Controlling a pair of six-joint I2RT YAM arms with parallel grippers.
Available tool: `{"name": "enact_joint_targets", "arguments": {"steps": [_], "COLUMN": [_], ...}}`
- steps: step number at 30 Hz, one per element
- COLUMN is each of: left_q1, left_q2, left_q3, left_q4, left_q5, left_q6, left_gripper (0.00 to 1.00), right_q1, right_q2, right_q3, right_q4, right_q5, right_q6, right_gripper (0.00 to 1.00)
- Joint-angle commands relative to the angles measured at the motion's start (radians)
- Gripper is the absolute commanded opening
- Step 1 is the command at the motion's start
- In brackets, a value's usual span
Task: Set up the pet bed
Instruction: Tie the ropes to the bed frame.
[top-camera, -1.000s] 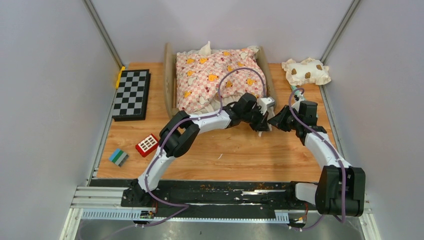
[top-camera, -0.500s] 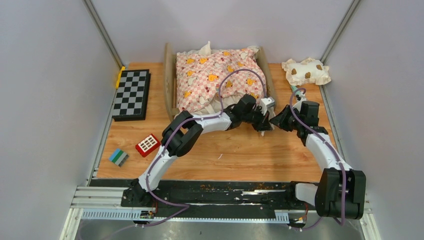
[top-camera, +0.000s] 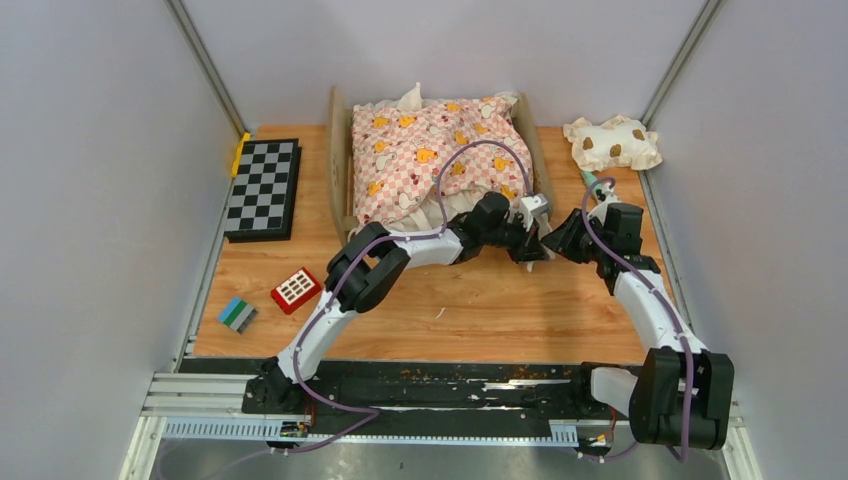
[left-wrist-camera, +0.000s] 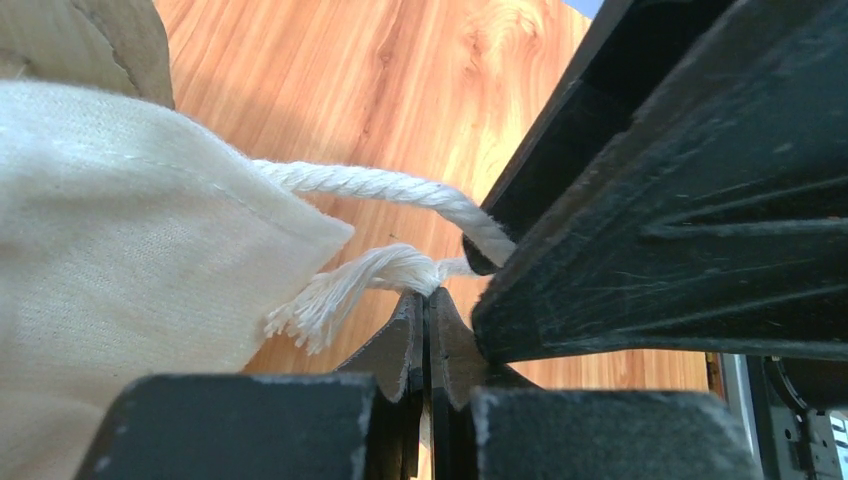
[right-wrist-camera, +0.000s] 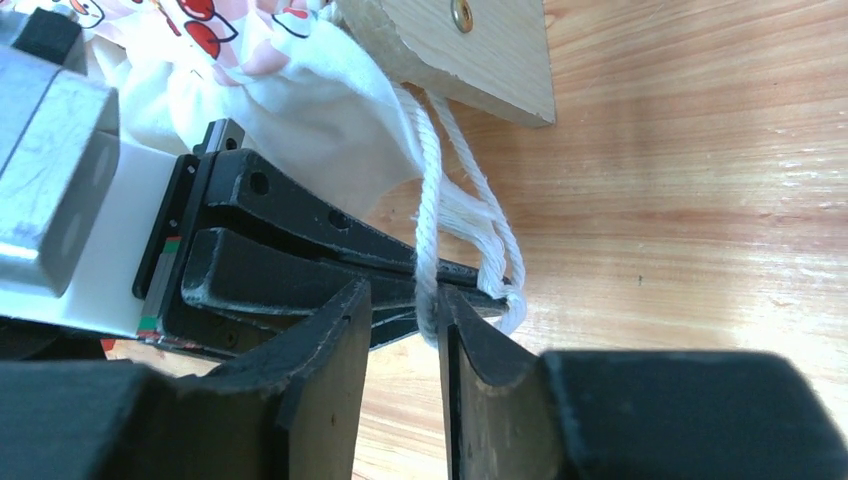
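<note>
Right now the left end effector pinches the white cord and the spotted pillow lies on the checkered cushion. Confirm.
Wrong: the top external view shows the spotted pillow on the table beside the pet bed. The left end effector does pinch the white cord.

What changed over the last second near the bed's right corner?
The right gripper stayed up against the left gripper; its jaws now stand apart around the white cord. The left arm's elbow slid slightly right. The left gripper stays shut on that cord. The pet bed, pink cushion and spotted pillow are unmoved.
</note>
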Motion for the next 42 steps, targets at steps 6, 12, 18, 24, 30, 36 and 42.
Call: {"name": "enact_joint_targets", "arguments": {"steps": [6, 12, 18, 24, 30, 36, 42], "left_q1": [-0.006, -0.006, -0.003, 0.000, 0.000, 0.000, 0.000], "left_q2": [0.021, 0.029, 0.029, 0.021, -0.023, -0.083, -0.106], "left_q3": [0.022, 0.026, 0.026, 0.006, -0.050, -0.112, -0.129], "left_q4": [0.126, 0.147, 0.136, 0.134, 0.145, 0.167, 0.168], "left_q5": [-0.019, -0.019, -0.021, -0.013, 0.003, 0.022, 0.035], "left_q6": [-0.042, -0.057, -0.055, -0.060, -0.056, -0.054, -0.050], "left_gripper": [0.00, 0.00, 0.00, 0.00, 0.00, 0.00, 0.00], "right_q1": [0.009, 0.002, -0.053, -0.095, -0.148, -0.187, -0.188], "right_q2": [-0.097, -0.079, -0.102, -0.149, 0.078, 0.266, 0.393], "right_q3": [0.011, 0.003, 0.005, -0.004, 0.012, 0.050, 0.031], "right_q4": [-0.083, -0.051, -0.072, -0.046, 0.019, 0.055, 0.161], "right_q5": [-0.019, -0.077, -0.034, 0.208, 0.162, 0.104, -0.022], "right_q6": [-0.037, -0.034, -0.028, 0.033, 0.066, 0.093, 0.131], "right_gripper": [0.37, 0.38, 0.39, 0.36, 0.16, 0.09, 0.08]}}
